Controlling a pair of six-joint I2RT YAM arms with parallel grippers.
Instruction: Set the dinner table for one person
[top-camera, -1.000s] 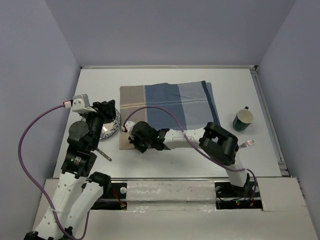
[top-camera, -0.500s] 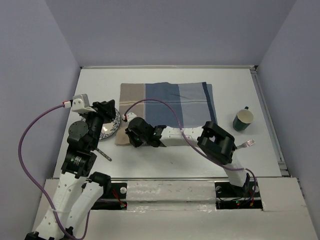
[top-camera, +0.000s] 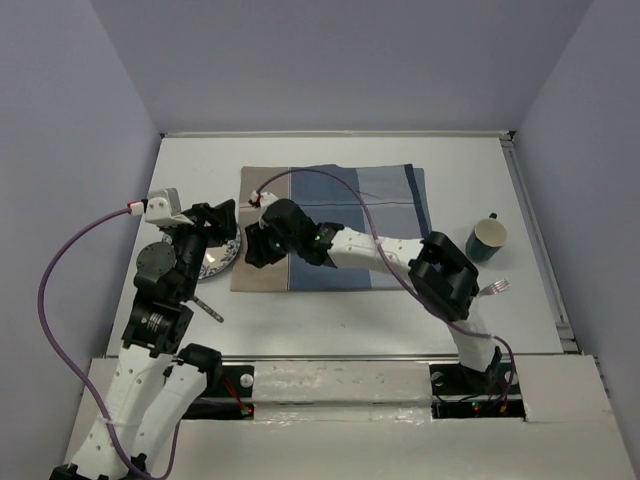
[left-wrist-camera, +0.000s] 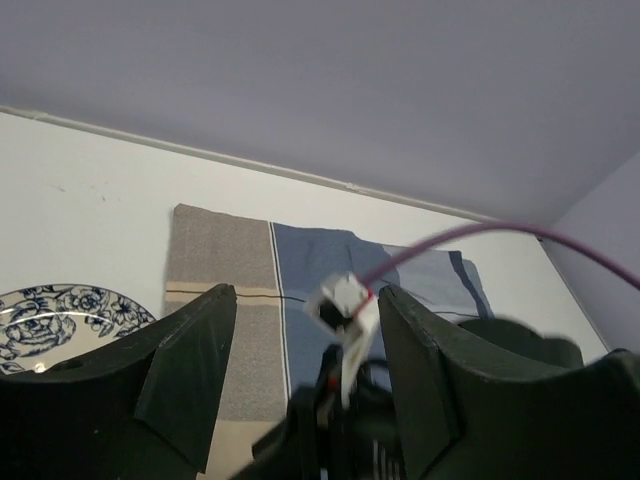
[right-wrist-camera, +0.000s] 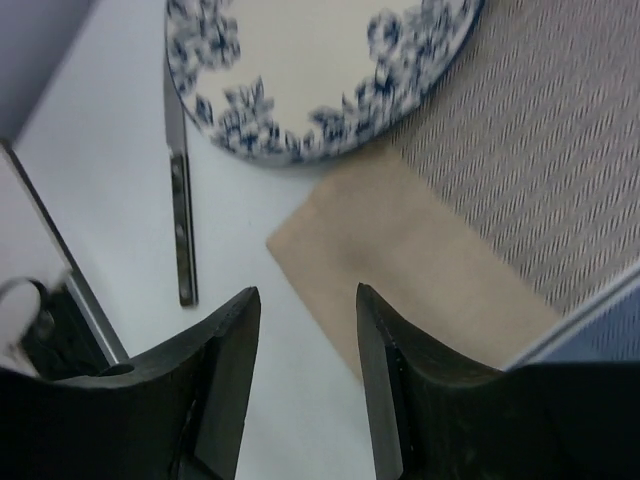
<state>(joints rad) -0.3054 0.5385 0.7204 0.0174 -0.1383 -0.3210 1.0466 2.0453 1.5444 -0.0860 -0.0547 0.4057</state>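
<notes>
The dinner table (top-camera: 400, 330) is a plain white tabletop. A blue-and-tan striped placemat (top-camera: 350, 215) lies flat in its middle. A blue-and-white plate (top-camera: 222, 258) sits just left of the mat, partly under my left gripper (top-camera: 218, 222), which is open and empty above it. My right gripper (top-camera: 254, 247) is open and empty, hovering over the mat's tan left end. In the right wrist view my right gripper (right-wrist-camera: 305, 300) is above the mat's tan corner (right-wrist-camera: 400, 260), with the plate (right-wrist-camera: 320, 60) and a knife (right-wrist-camera: 180, 200) beyond it.
The knife (top-camera: 206, 306) lies on the table near the plate's front. A green mug (top-camera: 487, 239) stands to the right of the mat. A fork (top-camera: 493, 288) lies in front of the mug. Grey walls close in the table on three sides.
My right gripper has moved from the mat's near left corner towards the far side, over the tan end. The mat's left end lies flatter. The left arm has barely moved.
</notes>
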